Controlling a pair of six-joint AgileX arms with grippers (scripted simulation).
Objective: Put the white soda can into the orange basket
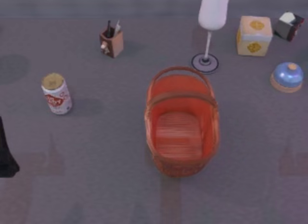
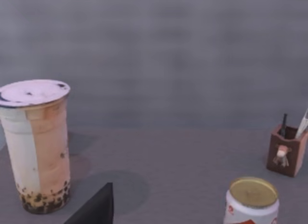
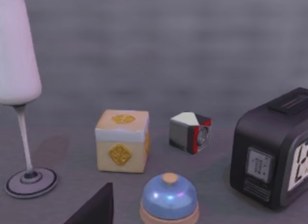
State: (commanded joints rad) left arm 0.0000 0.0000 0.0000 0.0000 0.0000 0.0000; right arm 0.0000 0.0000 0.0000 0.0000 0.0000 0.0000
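The white soda can (image 1: 57, 94) stands upright at the table's left, its red logo and gold top showing; it also appears in the left wrist view (image 2: 251, 203). The orange basket (image 1: 211, 123) sits at the table's middle, handle arched over an empty ribbed floor. My left gripper (image 1: 7, 156) is parked at the left edge, nearer than the can and apart from it. The left wrist view shows one dark finger (image 2: 98, 209) off to the side, nothing held. My right gripper (image 3: 137, 219) is outside the top view; one dark finger (image 3: 96, 209) shows, nothing held.
A brown pen holder (image 1: 111, 42) stands behind the can. A tall white wine glass (image 1: 211, 21), a cream box (image 1: 254, 35), a small cube (image 1: 288, 25) and a blue bell (image 1: 287, 76) fill the back right. A bubble tea cup (image 2: 38, 144) and a black clock (image 3: 274, 151) appear only in wrist views.
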